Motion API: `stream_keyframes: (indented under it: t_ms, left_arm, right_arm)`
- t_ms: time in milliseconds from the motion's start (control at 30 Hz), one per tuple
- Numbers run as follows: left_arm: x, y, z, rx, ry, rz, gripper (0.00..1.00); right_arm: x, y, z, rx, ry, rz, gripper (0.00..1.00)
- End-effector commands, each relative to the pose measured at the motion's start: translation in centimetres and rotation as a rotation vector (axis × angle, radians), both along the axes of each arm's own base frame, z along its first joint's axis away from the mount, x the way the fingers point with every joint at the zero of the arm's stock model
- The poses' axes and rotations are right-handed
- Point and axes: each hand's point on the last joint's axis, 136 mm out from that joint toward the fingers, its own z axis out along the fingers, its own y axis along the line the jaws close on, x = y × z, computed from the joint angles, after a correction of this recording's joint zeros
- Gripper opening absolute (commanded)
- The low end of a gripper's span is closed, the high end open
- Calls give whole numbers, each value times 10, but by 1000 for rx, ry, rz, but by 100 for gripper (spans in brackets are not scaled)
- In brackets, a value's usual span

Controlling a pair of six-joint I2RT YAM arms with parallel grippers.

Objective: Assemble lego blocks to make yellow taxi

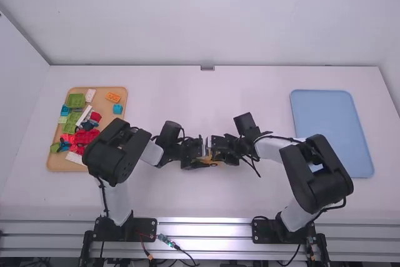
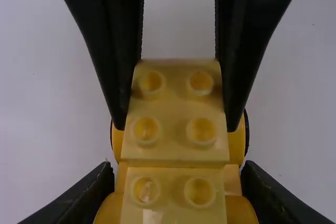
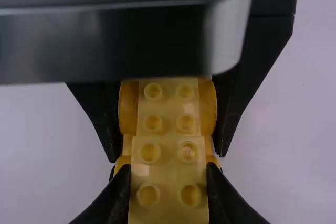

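Observation:
Around the yellow block assembly (image 1: 210,159), at about the table's middle from left to right, my left gripper (image 1: 199,153) and right gripper (image 1: 217,148) meet face to face. In the left wrist view, studded yellow bricks (image 2: 176,135) join parts with rounded yellow sides; my left gripper (image 2: 177,184) is shut on the near end, and the right gripper's black fingers press the far brick from both sides. The right wrist view has my right gripper (image 3: 168,177) shut on a studded yellow brick (image 3: 168,198), with the left gripper's fingers beside the rounded parts. The undersides are hidden.
A tan tray (image 1: 56,162) with loose red, green, blue, orange and white blocks lies at the left. At the right is a blue tray (image 1: 332,132). Both forearms reach inward low over the middle of the white table (image 1: 219,92).

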Motion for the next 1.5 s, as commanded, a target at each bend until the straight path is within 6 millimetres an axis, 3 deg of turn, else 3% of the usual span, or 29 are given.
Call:
stream_keyframes:
  t_ms: [0,33,267,433,500,667,833,900,933,967,1033,1067,1100,1467]
  left_arm:
    - [-6,4,-9,27,14,4,43]
    - [-6,4,-9,27,14,4,43]
    - [-5,4,-9,27,14,6,43]
    - [-6,4,-9,27,14,3,43]
    - [-5,4,-9,27,14,6,43]
    - [-6,4,-9,27,13,5,42]
    - [-6,4,-9,28,13,4,42]
    - [-5,4,-9,28,13,6,42]
    - [-6,4,-9,27,13,3,42]
    - [-6,4,-9,27,13,3,42]
    - [-6,4,-9,27,13,4,42]
    - [-6,3,-9,27,13,3,42]
    - [-5,4,-9,27,13,5,41]
    - [-5,3,-8,22,15,9,41]
  right_arm:
    - [-3,2,-5,-2,20,11,7]
    - [-3,2,-4,-2,21,11,19]
    - [-3,2,-5,-2,21,11,43]
    - [-3,2,-4,-2,21,11,77]
    - [-3,3,-3,7,20,18,83]
    - [-4,6,4,38,9,33,85]
    - [0,4,15,55,-9,22,75]
    - [3,2,18,60,-17,11,62]
    - [5,0,20,63,-18,2,51]
    - [5,0,20,63,-18,2,51]
    - [5,1,24,94,-9,8,16]
    - [4,1,26,110,-4,10,4]
    - [5,1,28,123,-3,10,0]
    - [-5,-9,47,282,-25,115,0]
